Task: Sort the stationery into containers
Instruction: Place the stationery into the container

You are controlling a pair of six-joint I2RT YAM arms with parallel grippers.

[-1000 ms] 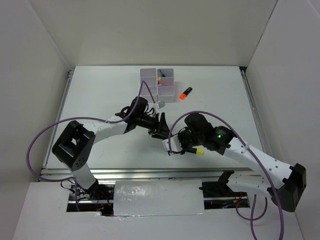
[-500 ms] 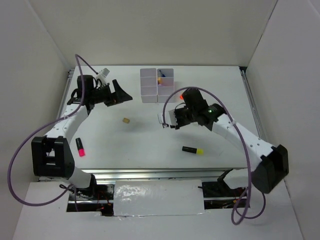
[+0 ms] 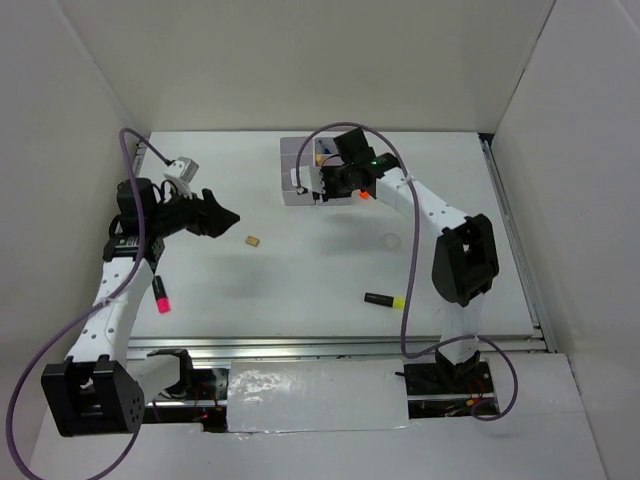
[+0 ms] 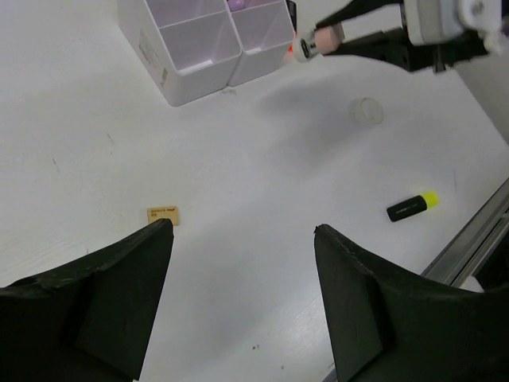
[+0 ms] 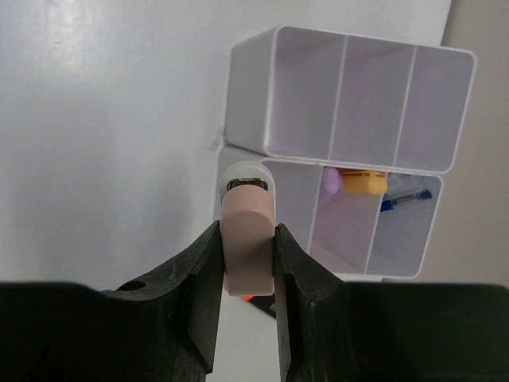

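Since half a second ago, the right gripper (image 3: 320,182) has swung up to the containers (image 3: 293,160) at top centre, and the left gripper (image 3: 226,216) has risen, with the tan eraser (image 3: 253,241) still on the table.

Left wrist: the jaws stand wide and empty, with the eraser (image 4: 163,214) at lower left, its print too small to read.

Right wrist: the jaws clamp a pink marker (image 5: 246,239) at the bins' corner. The next move is probably to centre it over a compartment and release.

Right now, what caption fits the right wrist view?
Right gripper holds a pink marker over the edge of the white compartment bins.

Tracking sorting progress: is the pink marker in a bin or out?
Out: the right gripper is shut on the pink marker, holding it outside the white bins.
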